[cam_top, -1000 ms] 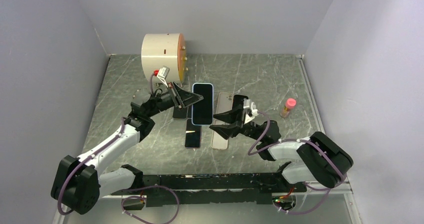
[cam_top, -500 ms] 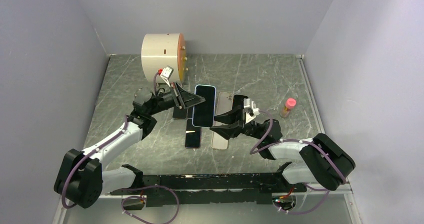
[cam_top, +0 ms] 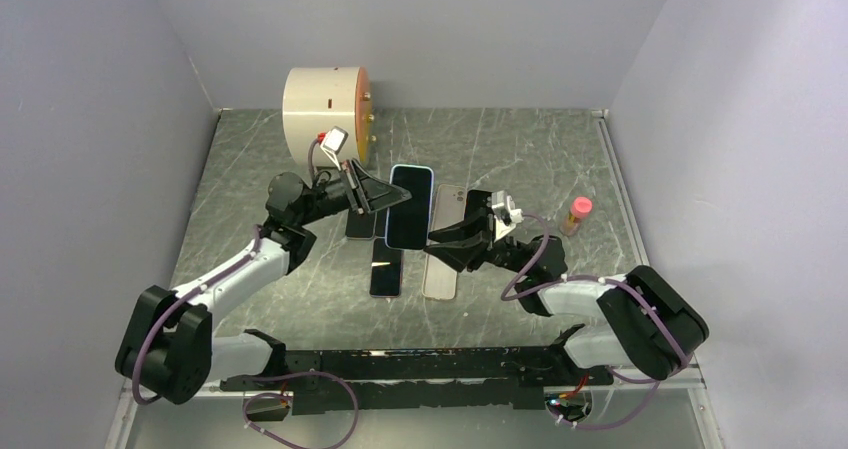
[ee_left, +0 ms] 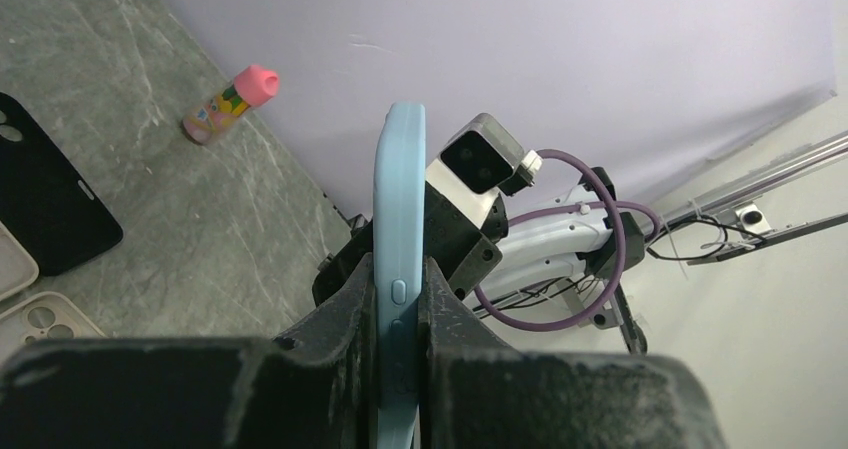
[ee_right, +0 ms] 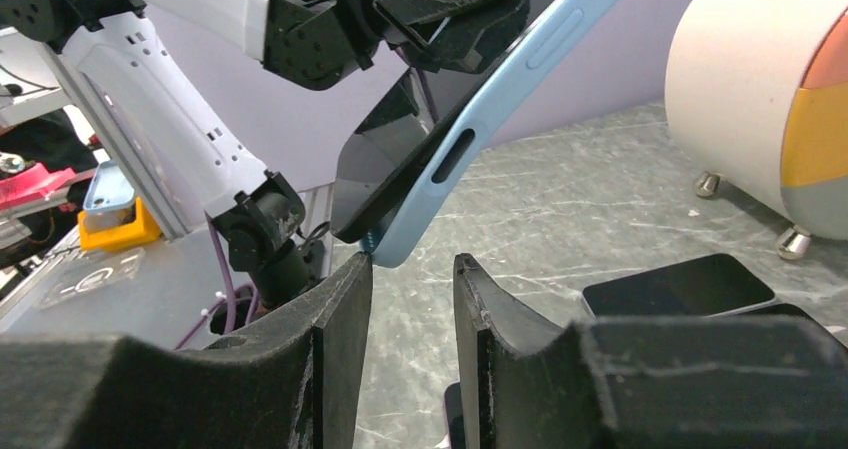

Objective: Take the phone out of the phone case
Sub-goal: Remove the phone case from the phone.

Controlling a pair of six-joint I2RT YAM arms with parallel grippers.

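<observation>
A phone [cam_top: 408, 209] with a dark screen sits in a light blue phone case [ee_left: 400, 199] and is held above the table, tilted. My left gripper [cam_top: 385, 197] is shut on one long edge of the case, its jaws [ee_left: 400, 279] pressing front and back by the buttons. In the right wrist view the case's blue edge [ee_right: 480, 139] runs up to the right, with the screen [ee_right: 400, 159] facing left. My right gripper [ee_right: 412, 264] is open just below the case's lower corner, which sits at the tip of its left finger [ee_right: 345, 299]. Nothing is between the fingers. From above, the right gripper [cam_top: 440, 241] is at the phone's near right corner.
On the table under the phone lie a black phone [cam_top: 386, 269], a beige case [cam_top: 443, 269] and a black case [cam_top: 358, 224]. A white cylinder with an orange face [cam_top: 325, 114] stands at the back left. A small pink-capped bottle [cam_top: 576, 214] stands to the right.
The right gripper's jaws have narrowed and it has moved in toward the phone's lower corner. The left arm has shifted slightly back and tilted the held phone.
</observation>
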